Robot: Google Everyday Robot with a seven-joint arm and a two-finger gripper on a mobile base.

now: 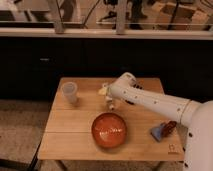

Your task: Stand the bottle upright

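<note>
My white arm (155, 102) reaches in from the right over the back middle of the wooden table (75, 142). The gripper (108, 98) hangs at its end, pointing down, just above the tabletop behind the orange bowl (109, 130). A small pale shape (103, 90) sits right at the gripper. It may be the bottle, but I cannot tell it apart from the gripper's own parts. No other bottle shows on the table.
A clear plastic cup (69, 92) stands upright at the back left. A blue and red snack bag (164, 130) lies near the right front. A dark cabinet wall (45, 60) runs behind the table, with a ledge and windows above.
</note>
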